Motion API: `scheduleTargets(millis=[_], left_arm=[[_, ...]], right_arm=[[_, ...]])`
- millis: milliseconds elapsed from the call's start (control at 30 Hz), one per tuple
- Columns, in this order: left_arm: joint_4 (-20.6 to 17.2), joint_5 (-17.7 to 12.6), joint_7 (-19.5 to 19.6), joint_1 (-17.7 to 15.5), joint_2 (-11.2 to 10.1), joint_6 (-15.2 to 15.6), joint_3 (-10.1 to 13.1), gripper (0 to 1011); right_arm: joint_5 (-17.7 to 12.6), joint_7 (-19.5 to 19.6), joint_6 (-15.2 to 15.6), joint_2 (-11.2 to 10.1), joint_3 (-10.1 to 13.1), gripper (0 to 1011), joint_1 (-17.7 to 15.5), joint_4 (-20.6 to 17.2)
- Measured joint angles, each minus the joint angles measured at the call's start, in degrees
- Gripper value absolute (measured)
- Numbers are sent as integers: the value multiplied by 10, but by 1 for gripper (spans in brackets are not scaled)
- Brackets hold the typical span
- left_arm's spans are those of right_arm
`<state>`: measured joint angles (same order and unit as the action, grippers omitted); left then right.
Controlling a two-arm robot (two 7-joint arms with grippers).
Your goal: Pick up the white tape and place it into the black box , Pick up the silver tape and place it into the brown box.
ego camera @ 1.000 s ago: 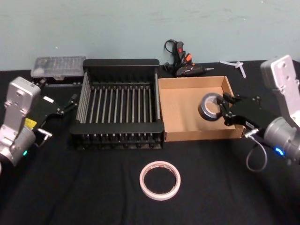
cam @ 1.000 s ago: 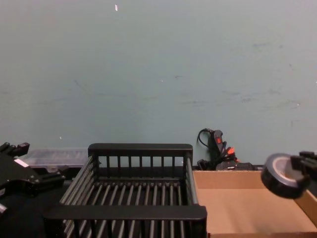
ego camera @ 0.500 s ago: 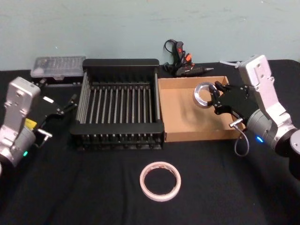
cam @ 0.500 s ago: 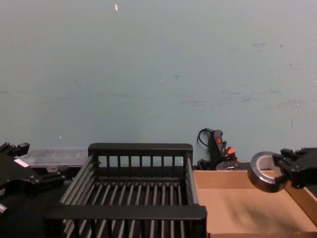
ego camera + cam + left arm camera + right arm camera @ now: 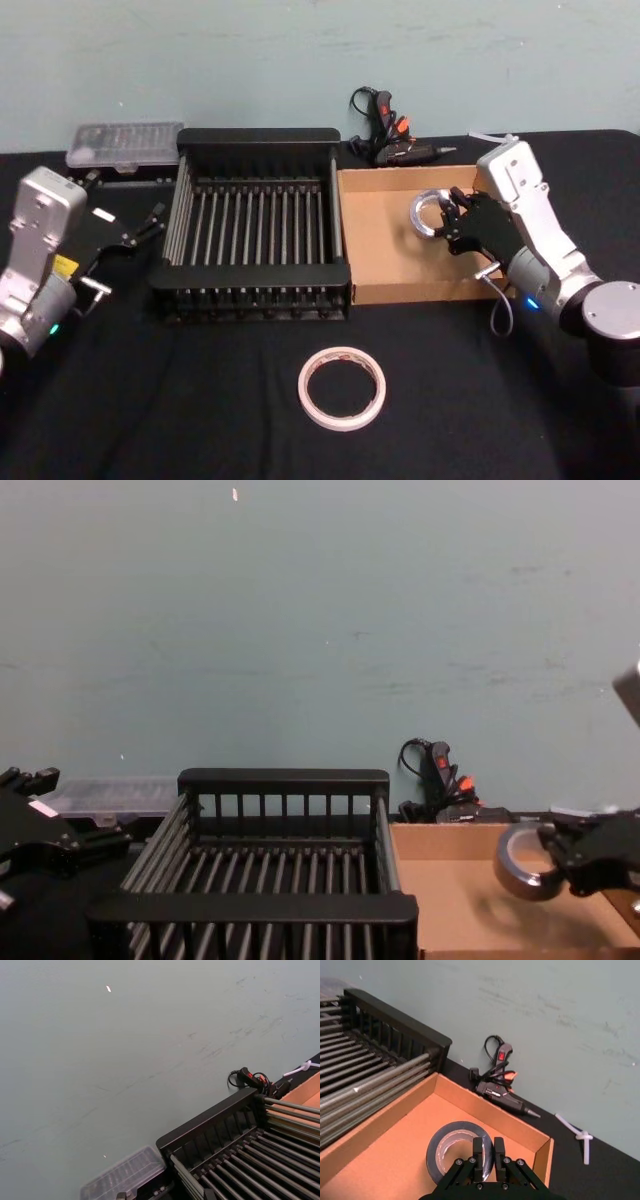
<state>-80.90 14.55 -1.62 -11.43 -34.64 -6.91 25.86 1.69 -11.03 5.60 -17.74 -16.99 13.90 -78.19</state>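
Reaching forward and inward from the right, right gripper (image 5: 452, 222) hangs over the brown box (image 5: 385, 255), wrist raised behind it. Fingers (image 5: 479, 1151) clamped on the rim of the silver tape (image 5: 430, 212), roll tilted, held above the box floor near the far right part. White tape (image 5: 341, 386) flat on the black table (image 5: 180, 400), well apart, in front of the black box (image 5: 257, 232). Left gripper (image 5: 150, 222) parked left of the black box, fingers wide open.

dim, even light; soft, slightly blurry
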Motion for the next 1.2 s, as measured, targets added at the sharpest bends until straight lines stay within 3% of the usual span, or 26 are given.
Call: scheduleTargets(millis=[300,700,933,1200], left_arm=[[0,0,0,0,0,0,0,1001],[0,0,0,0,0,0,0,1001],[0,0,0,0,0,0,0,1001],[0,0,0,0,0,0,0,1001]], right_arm=[[20,8,-3,17,6,135,13,33],[20,7,-4,16,6,156,13,32],[18,6,-3,15,5,341,12,31],[17,6,-3,15,5,626,12,30]])
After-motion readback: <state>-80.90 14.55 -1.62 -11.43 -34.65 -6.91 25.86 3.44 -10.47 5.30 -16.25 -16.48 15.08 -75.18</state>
